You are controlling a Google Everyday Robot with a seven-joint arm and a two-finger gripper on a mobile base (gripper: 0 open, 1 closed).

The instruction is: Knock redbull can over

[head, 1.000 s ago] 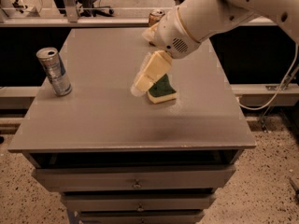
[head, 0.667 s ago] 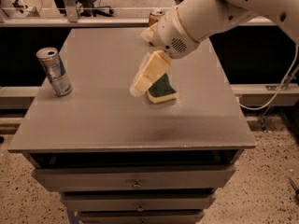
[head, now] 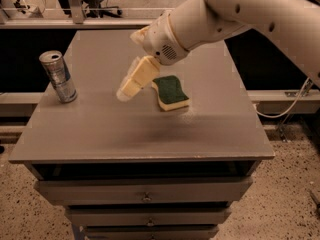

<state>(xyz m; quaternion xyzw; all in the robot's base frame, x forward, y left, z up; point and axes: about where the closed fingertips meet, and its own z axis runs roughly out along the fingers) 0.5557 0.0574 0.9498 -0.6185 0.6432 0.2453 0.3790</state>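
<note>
Can (head: 59, 77) stands upright, slim, probably light and tippy; push near its top; hand (head: 127, 90) hovers over the table (head: 150, 134), well apart; fingers spread wide.

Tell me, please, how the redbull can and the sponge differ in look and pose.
The redbull can stands tall and upright; the sponge lies low and flat. The can is silver-blue metal; the sponge is green over yellow. The can stands by the table's edge, far from the gripper; the sponge lies mid-table beside it. Both rest on the table.
</note>
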